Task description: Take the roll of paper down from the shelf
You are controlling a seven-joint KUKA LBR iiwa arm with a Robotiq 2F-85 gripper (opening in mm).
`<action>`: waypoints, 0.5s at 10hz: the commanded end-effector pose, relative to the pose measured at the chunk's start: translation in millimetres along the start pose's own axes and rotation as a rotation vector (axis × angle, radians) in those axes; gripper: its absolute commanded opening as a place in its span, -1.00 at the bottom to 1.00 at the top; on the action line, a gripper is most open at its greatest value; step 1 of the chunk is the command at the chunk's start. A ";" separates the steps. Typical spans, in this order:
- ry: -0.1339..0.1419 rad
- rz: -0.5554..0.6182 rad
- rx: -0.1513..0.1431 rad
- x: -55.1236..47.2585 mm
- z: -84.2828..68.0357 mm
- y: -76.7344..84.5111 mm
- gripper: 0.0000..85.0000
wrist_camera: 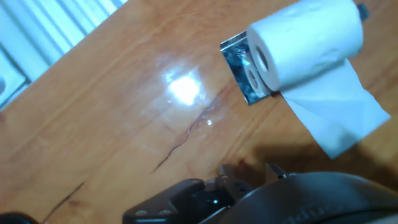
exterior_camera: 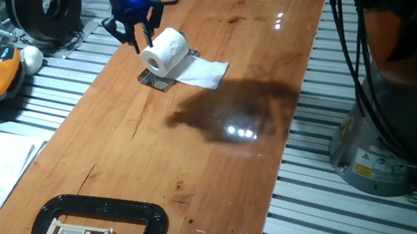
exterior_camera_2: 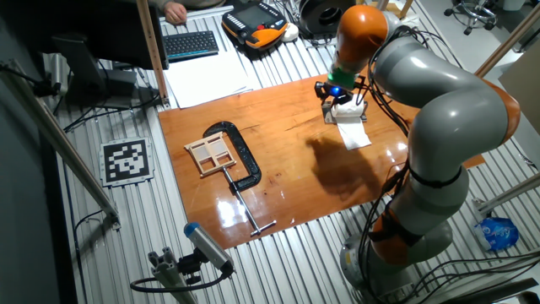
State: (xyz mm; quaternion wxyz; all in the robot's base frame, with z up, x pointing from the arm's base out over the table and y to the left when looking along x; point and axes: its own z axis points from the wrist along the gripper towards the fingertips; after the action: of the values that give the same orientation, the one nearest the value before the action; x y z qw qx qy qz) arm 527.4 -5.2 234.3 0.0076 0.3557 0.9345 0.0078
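At the far end of the wooden bench (exterior_camera: 223,157), the roll of paper (exterior_camera: 166,52) lies on its side on the shelf (exterior_camera: 154,79), and its loose sheet trails down onto the wood beside it. In the hand view the roll covers most of the shelf; only a shiny corner shows, with the roll's hollow core mirrored in it.

The tool (exterior_camera: 138,34) hangs well above the bench, in front of the roll's hollow end. Its fingers stand apart and hold nothing, and they do not seem to touch the paper.

The step in hand is, I think, the approach for the grasp. To do it well, the tool should come down with one finger on each side of the round body, across the width of the roll and not along its axis, because the roll may turn away if it is pushed on one side only. The paper is soft, so a gentle closing is enough. The fingers should stop before they reach the metal edge of the shelf. The lift should go straight up first, so the trailing sheet follows freely and does not drag the shelf along.
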 end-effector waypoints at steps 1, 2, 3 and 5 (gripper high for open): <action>-0.001 0.304 0.006 0.3 0.0 -0.4 -0.20; -0.004 0.312 0.010 0.7 -0.2 -0.6 -0.20; -0.020 0.313 0.019 1.7 -1.0 -0.5 -0.20; -0.051 0.311 0.033 0.2 -2.3 0.3 -0.20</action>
State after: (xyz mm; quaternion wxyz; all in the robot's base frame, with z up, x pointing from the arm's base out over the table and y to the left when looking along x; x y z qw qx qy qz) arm 527.4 -4.7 236.6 0.0258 0.4338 0.9006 -0.0130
